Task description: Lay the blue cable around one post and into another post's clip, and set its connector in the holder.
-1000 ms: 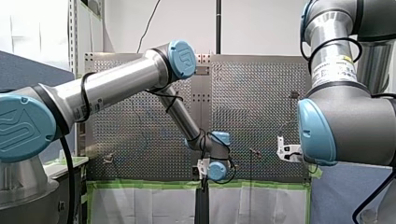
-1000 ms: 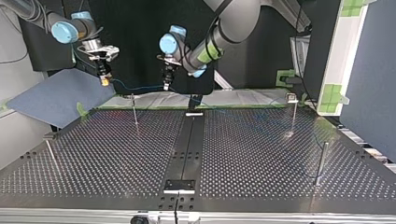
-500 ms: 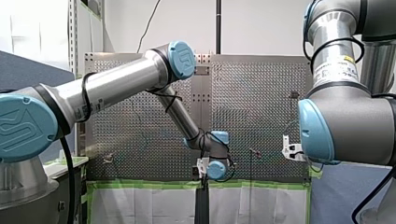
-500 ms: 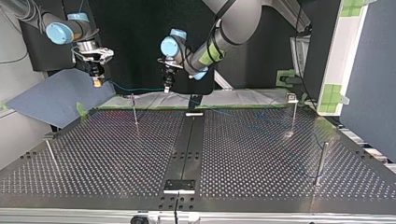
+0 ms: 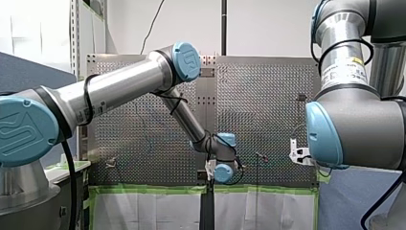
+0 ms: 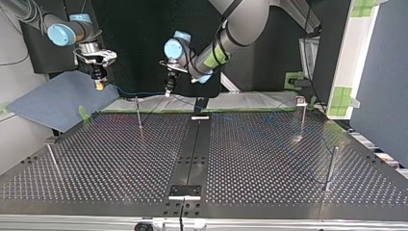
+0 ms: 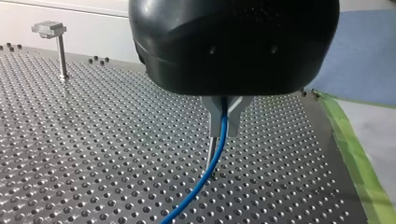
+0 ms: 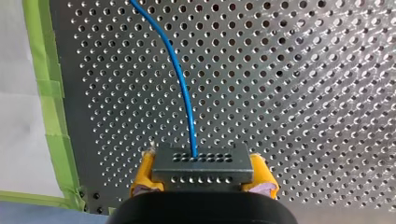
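The blue cable (image 6: 137,91) hangs in the air between my two grippers, above the perforated table's far edge in the top view. My left gripper (image 6: 168,90), at the middle of that view, has its metal fingers shut on the blue cable (image 7: 223,122), which drops from them toward the plate. My right gripper (image 6: 98,85) hovers further left, its yellow pads (image 8: 145,173) shut on the grey connector (image 8: 203,164), from which the cable (image 8: 181,79) leads away. In the front view my left gripper (image 5: 209,171) is low at the middle and my right gripper (image 5: 298,155) is partly hidden behind my right arm.
Thin posts stand on the plate: one (image 6: 138,114) just below the cable, one with a clip top (image 6: 301,113) at the far right, another (image 6: 331,167) near right, one (image 6: 53,159) near left. A dark centre strip (image 6: 192,149) carries small brackets. Green tape (image 8: 44,88) lines the plate's edge.
My right gripper has carried the connector toward the top view's left and a little higher. My left gripper has shifted slightly left with the cable. Both grips are unchanged.
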Controlling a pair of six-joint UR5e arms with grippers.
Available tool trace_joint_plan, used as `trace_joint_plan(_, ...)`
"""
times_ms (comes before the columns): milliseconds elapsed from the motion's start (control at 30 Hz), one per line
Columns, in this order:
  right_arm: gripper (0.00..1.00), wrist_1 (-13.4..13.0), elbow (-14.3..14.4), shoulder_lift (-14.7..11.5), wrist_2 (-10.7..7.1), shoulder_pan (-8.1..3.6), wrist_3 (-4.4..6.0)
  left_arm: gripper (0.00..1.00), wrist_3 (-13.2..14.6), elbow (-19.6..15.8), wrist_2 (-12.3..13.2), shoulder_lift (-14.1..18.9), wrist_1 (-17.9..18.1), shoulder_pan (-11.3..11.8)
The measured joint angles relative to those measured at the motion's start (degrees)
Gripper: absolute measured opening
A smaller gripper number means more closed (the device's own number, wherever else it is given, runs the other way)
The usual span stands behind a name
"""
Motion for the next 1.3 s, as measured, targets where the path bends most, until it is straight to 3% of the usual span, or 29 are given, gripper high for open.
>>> trace_joint_plan(400,0.00,-1.6,-1.3,2.9,0.06,0.01,0.13,0.01,-0.3,2.2,0.5,-0.1,-0.4,1.2)
trace_joint_plan(800,0.00,-0.5,-3.6,3.2,0.04,0.00,0.56,0.01,-0.6,3.6,1.8,-0.2,-0.8,2.2)
trace_joint_plan(1300,0.00,0.5,-6.6,3.3,-0.32,0.00,1.81,0.01,-1.4,4.3,2.8,-0.2,-1.3,3.3)
